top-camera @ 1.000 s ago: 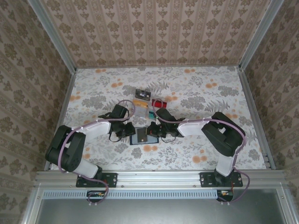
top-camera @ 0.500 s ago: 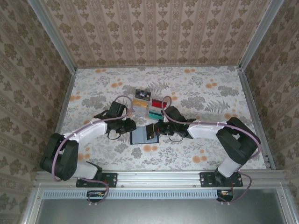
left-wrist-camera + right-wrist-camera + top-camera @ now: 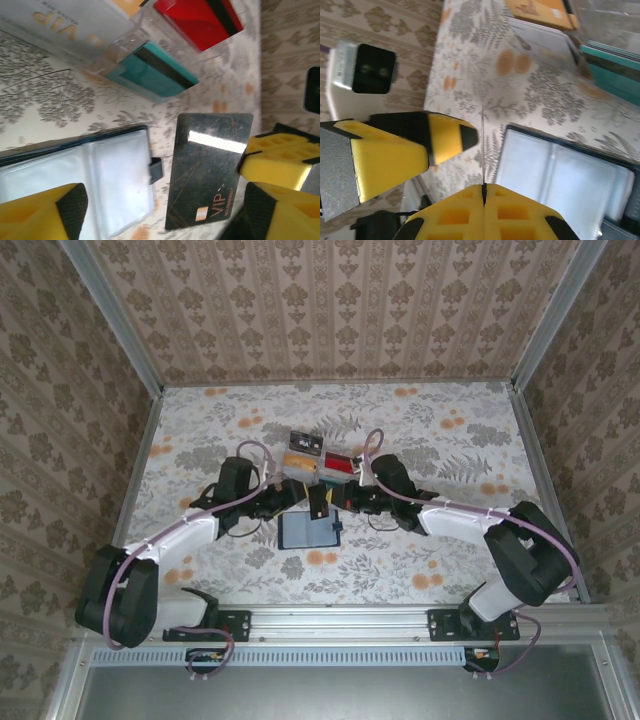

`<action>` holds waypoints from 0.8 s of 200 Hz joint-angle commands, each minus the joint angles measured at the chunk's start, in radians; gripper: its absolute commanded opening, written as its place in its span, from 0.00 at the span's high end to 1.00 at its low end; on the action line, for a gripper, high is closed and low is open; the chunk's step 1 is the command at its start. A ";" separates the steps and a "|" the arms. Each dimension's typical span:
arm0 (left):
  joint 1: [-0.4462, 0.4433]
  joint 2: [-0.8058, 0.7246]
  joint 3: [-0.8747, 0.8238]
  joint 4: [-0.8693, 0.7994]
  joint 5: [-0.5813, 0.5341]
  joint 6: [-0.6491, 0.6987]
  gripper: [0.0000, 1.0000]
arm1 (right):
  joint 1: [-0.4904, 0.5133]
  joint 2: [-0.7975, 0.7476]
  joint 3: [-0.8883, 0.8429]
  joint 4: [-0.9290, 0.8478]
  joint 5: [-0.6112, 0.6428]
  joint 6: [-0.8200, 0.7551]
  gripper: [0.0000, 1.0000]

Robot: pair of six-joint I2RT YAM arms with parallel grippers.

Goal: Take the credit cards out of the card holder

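- Card holder point(image 3: 307, 531) lay open, pockets up, on the table point(image 3: 450, 440) near centre.
- Right gripper point(image 3: 483, 189) was clamped on the black card point(image 3: 210, 175), at the holder's far edge.
- Left gripper point(image 3: 165, 205) was spread wide, holding nothing.
- Red card point(image 3: 197, 22), teal card point(image 3: 155, 72) and pale card point(image 3: 65, 25) lay on the far side.
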 commanded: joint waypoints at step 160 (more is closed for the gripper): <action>0.025 -0.014 -0.001 0.289 0.186 -0.137 1.00 | -0.037 0.081 -0.007 0.304 -0.179 0.201 0.93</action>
